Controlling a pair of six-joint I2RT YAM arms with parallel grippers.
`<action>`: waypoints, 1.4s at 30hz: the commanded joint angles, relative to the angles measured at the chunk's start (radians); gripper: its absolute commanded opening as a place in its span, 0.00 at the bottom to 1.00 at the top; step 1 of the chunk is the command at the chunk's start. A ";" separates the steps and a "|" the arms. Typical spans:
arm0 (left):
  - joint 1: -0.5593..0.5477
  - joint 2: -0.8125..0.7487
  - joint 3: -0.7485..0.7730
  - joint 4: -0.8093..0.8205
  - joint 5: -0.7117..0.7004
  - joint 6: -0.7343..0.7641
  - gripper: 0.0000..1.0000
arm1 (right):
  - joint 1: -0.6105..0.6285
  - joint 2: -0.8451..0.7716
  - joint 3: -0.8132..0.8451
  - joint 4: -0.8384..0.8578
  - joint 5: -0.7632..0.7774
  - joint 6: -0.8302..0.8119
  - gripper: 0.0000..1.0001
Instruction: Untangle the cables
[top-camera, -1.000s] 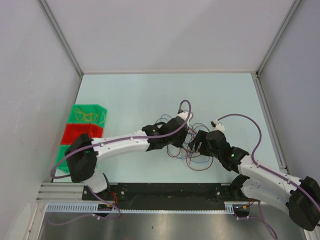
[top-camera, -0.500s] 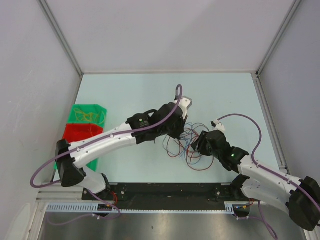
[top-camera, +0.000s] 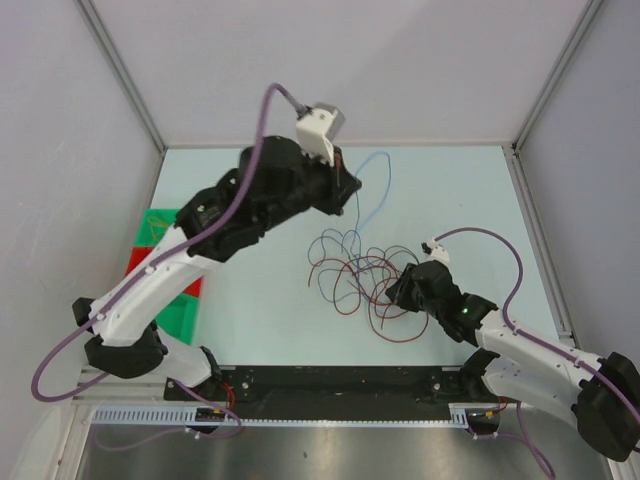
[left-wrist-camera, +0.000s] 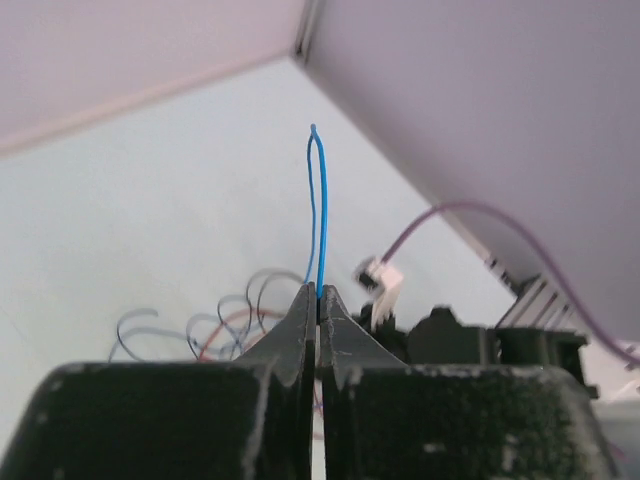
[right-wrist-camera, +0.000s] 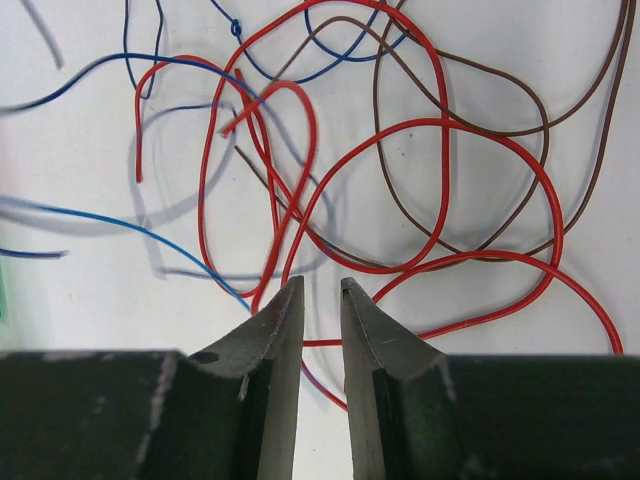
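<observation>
Left hand (left-wrist-camera: 317, 300) is raised toward the far side of the tabletop (top-camera: 460, 190), clamped shut on a blue cable (left-wrist-camera: 319, 200); the strand sticks up doubled past the fingertips and, in the top view, trails in a light-blue curve (top-camera: 377, 195) down toward the pile. The remaining cables (top-camera: 360, 275), red, maroon and blue loops, lie tangled mid-tabletop, just left of the right hand (top-camera: 400, 293). Right hand (right-wrist-camera: 321, 295) sits low over red loops (right-wrist-camera: 420, 190), jaws narrowly apart, nothing visibly between them. Bare tabletop far right and near left; green and red bins (top-camera: 160, 235) at the left edge.
</observation>
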 joint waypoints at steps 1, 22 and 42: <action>0.048 -0.001 0.199 0.013 -0.017 0.074 0.00 | 0.000 -0.003 -0.012 0.040 0.024 -0.015 0.26; 0.067 -0.203 0.025 0.430 0.026 0.263 0.00 | -0.012 -0.032 0.150 -0.054 -0.084 -0.147 0.69; 0.177 -0.423 -0.297 0.564 0.336 0.134 0.00 | -0.022 -0.266 0.509 -0.126 -0.254 -0.432 0.76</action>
